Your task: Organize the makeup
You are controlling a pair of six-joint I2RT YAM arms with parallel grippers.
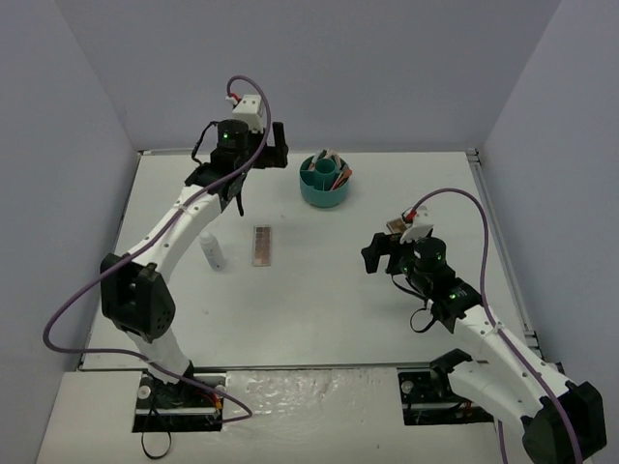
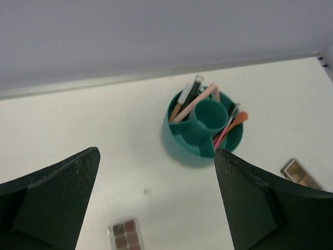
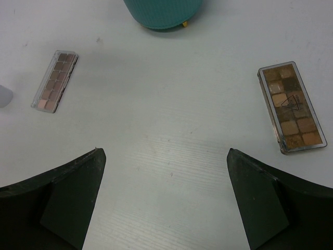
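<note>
The left arm [image 1: 184, 217] reached to the far side of the bench [image 1: 319, 309]. The left jaws stood spread wide with nothing between them, hanging above the bare surface just left of the round teal cup [image 2: 200, 140]. Several sticks stood tilted in the cup's outer compartments. A pale pink stick [image 2: 195, 104] and a white-tipped stick [image 2: 184, 95] leaned together in one section, while an orange stick [image 2: 238, 121] and a bright pink stick [image 2: 223, 136] leaned in another, beside the central tube. The white bottle [image 1: 213, 253] stood upright near the left arm's forearm, well apart from the cup. The pink palette [image 1: 261, 245] lay flat just beside the bottle, to its right, its length pointing towards the far edge. The right arm [image 1: 474, 319] hung over the right half of the bench, and the right jaws were equally wide open and empty. The brown palette [image 3: 291, 108] lay flat on the bench below the right wrist, well apart from the pink one and largely hidden in the overhead view
</note>
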